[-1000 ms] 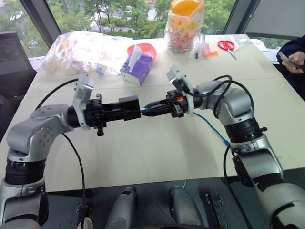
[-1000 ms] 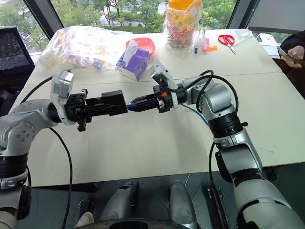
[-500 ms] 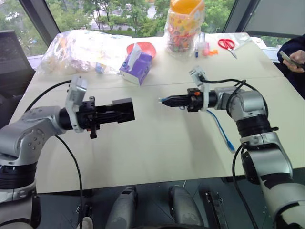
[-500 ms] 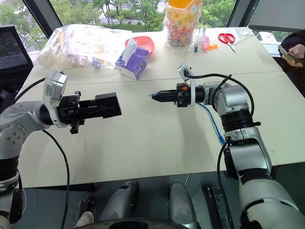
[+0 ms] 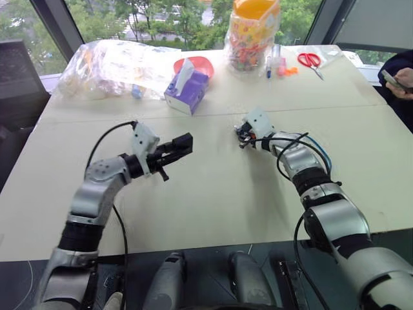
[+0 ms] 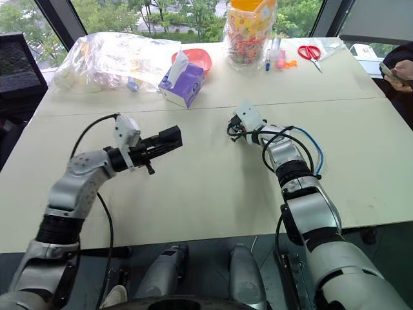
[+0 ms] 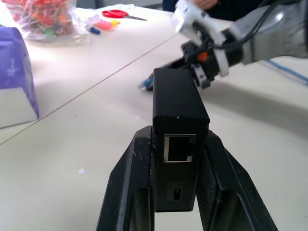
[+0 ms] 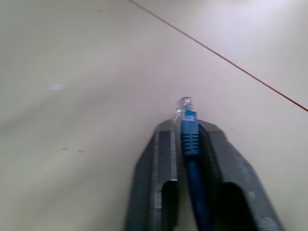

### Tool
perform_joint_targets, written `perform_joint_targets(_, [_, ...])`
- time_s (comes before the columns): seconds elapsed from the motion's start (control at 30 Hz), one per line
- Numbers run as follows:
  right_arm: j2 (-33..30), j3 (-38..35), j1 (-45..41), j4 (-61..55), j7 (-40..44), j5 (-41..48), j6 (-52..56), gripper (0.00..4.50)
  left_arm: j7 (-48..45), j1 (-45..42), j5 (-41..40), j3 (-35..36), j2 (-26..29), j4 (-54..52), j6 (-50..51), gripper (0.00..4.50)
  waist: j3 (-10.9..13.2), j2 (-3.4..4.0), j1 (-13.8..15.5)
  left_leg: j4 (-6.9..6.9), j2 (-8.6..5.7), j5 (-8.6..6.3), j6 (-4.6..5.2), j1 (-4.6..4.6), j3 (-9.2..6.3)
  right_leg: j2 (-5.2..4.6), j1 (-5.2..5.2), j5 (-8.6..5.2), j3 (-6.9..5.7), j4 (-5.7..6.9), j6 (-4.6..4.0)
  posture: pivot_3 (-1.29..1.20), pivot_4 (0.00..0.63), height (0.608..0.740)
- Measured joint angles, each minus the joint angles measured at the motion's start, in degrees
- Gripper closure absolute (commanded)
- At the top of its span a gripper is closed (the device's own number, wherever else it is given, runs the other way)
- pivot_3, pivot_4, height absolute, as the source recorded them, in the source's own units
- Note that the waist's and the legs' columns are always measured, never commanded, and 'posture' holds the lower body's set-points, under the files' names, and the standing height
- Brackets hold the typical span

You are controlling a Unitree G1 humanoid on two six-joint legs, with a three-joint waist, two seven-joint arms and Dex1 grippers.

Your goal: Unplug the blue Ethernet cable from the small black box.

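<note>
My left gripper is shut on the small black box and holds it just above the table, left of centre. The box's port faces the left wrist camera and is empty. The blue Ethernet cable loops beside my right forearm. Its clear plug sticks out between the fingers of my right gripper, which is shut on the cable low over the table. The two grippers are well apart, and the plug lies beyond the box.
A purple tissue box, a red bowl and a clear plastic bag sit at the back left. A candy jar, pens and red scissors are at the back right. A person's hand with a phone is at the right edge.
A second ago the plug was in the box, with the grippers tip to tip. The plug has come out. Both arms have moved apart and dropped toward the table.
</note>
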Motion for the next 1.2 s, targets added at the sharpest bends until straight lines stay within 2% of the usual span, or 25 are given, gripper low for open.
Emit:
perform_joint_targets(0.07, [0.2, -1.8, -0.5, 0.7, -0.7, 0.5, 0.2, 1.38, 1.4, -1.8, 2.2, -0.2, -1.9, 4.0, -3.1, 3.99, 0.0, 0.0, -0.1, 0.01, 0.0, 0.01, 0.01, 0.0, 0.0, 0.01, 0.0, 0.04, 0.01, 0.01, 0.07, 0.0, 0.15, 0.728])
perform_joint_targets(0.17, [0.0, -4.2, -0.7, 0.0, -0.3, 1.7, 1.4, 0.03, 3.2, -4.3, 4.2, -0.3, -3.9, 8.0, -5.1, 3.99, 0.0, 0.01, -0.2, 0.01, 0.0, 0.01, 0.01, 0.01, -0.01, 0.02, 0.0, 0.09, 0.0, 0.03, 0.16, 0.0, 0.15, 0.728])
perform_joint_targets(0.3, [-0.6, -7.7, 1.1, -7.1, 1.5, 5.1, 6.4, 0.03, 5.3, -6.0, 5.9, -0.4, -7.5, 13.1, -6.7, 3.99, 0.0, 0.01, -0.2, 0.01, 0.0, 0.0, 0.02, 0.01, -0.01, 0.02, 0.01, 0.11, 0.0, 0.05, 0.21, 0.0, 0.15, 0.728])
perform_joint_targets(0.43, [-0.2, -11.8, 10.0, -25.8, 2.1, 11.9, 17.0, 0.03, 6.2, -6.3, 7.2, -1.1, -9.8, 18.0, -7.5, 3.99, 0.0, 0.01, -0.1, 0.04, 0.0, 0.0, 0.03, 0.0, -0.04, 0.02, 0.02, 0.13, -0.01, 0.07, 0.24, 0.0, 0.15, 0.728])
perform_joint_targets(0.57, [1.7, -14.9, 19.7, -42.8, -0.9, 17.6, 27.7, 0.03, 6.7, -6.0, 8.3, -0.9, -10.5, 21.1, -11.0, 3.99, 0.0, 0.02, -0.1, 0.11, 0.0, 0.0, 0.03, 0.03, -0.05, 0.02, 0.04, 0.13, 0.0, 0.11, 0.25, 0.0, 0.15, 0.728])
perform_joint_targets(0.6, [2.1, -15.3, 21.9, -46.8, -2.0, 18.7, 29.9, 0.0, 6.9, -5.9, 8.3, -0.8, -10.8, 21.7, -11.8, 2.97, 0.0, 0.05, -0.1, 0.14, 0.0, 0.0, 0.03, 0.03, -0.05, 0.02, 0.05, 0.13, 0.0, 0.11, 0.24, 0.0, 0.15, 0.728])
perform_joint_targets(0.7, [3.5, -16.0, 27.4, -56.8, -4.6, 21.4, 35.0, 0.0, 7.2, -4.5, 8.7, -0.8, -11.0, 22.6, -13.3, 1.99, 0.0, 0.05, -0.1, 0.25, 0.0, 0.0, 0.03, 0.06, -0.05, 0.02, 0.11, 0.15, 0.0, 0.14, 0.22, 0.0, 0.15, 0.728])
perform_joint_targets(0.9, [3.3, -16.5, 33.4, -64.9, -6.9, 24.0, 40.6, 0.0, 6.4, 0.2, 8.4, -0.6, -8.8, 17.8, -13.9, 0.05, -0.1, 0.14, -0.2, 0.4, 0.01, -0.04, 0.07, 0.17, -0.06, 0.02, 0.31, 0.13, 0.0, 0.13, 0.17, 0.0, 0.15, 0.728])
perform_joint_targets(1.2, [0.4, -17.1, 39.4, -68.6, -5.9, 25.2, 41.9, 0.0, 9.2, 12.7, 2.7, 7.1, -2.5, 0.3, -1.8, 0.02, -0.1, 0.16, 0.0, 0.44, 0.04, -0.06, 0.09, 0.28, -0.06, 0.02, 0.48, 0.0, -0.01, 0.03, -0.07, 0.0, 0.15, 0.728])
